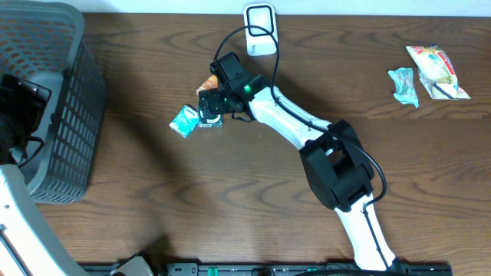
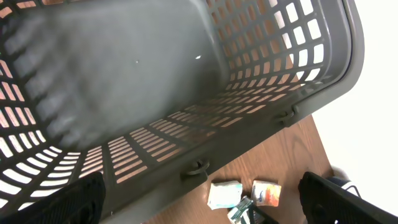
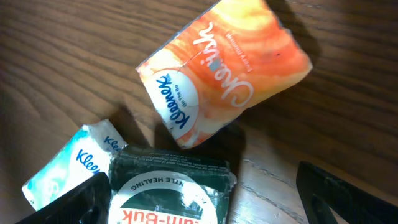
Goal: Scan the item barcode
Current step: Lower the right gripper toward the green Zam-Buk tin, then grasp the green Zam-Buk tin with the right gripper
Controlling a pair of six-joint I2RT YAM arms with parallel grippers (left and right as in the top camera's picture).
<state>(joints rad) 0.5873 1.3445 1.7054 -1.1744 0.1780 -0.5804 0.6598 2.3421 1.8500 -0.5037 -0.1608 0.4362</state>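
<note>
Three small packs lie together on the wooden table: an orange Kleenex pack [image 3: 224, 74] [image 1: 208, 83], a blue Kleenex pack [image 3: 71, 165] [image 1: 184, 120] and a dark green packet [image 3: 168, 190] with a white round label. My right gripper [image 3: 205, 208] [image 1: 212, 106] hangs open just above them. The green packet lies between its fingers, close to the left finger [image 3: 71, 202]. No barcode shows on any pack. My left gripper [image 2: 199, 211] [image 1: 21, 98] is open and empty at the grey basket [image 2: 186, 81]. The packs [image 2: 224, 193] show past the basket's rim.
The grey mesh basket [image 1: 54, 100] fills the table's left end. A white scanner-like device [image 1: 261, 31] stands at the back edge, behind the packs. A teal packet [image 1: 403, 84] and a yellow-red snack bag [image 1: 437, 70] lie at the far right.
</note>
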